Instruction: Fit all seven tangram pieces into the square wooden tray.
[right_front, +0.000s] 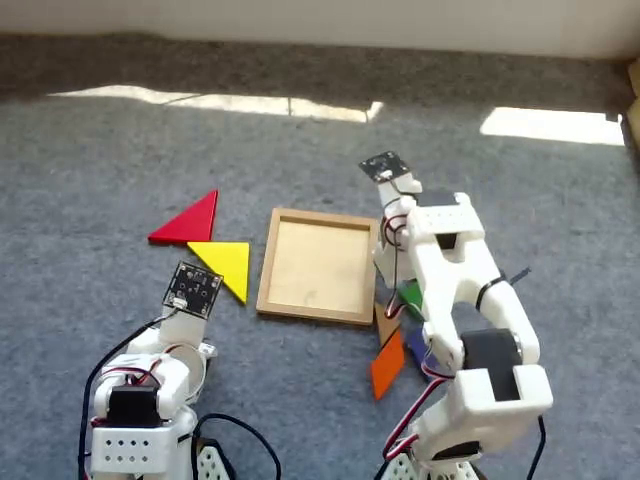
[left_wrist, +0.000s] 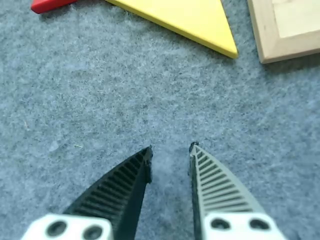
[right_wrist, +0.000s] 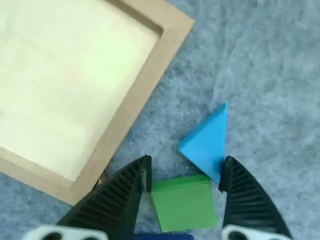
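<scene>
Beside tray (right_wrist: 126, 110), green square (right_wrist: 184, 202), blue triangle (right_wrist: 207, 145), orange piece (right_front: 388, 365)

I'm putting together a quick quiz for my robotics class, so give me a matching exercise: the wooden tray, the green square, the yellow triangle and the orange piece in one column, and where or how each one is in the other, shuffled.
Column one
1. wooden tray
2. green square
3. yellow triangle
4. orange piece

Column two
A. on the carpet right beside the red triangle
B. between the open fingers of the right gripper
C. empty, nothing in it yet
D. of the four, lying nearest the base of the right arm

Pairs: 1-C, 2-B, 3-A, 4-D
</scene>
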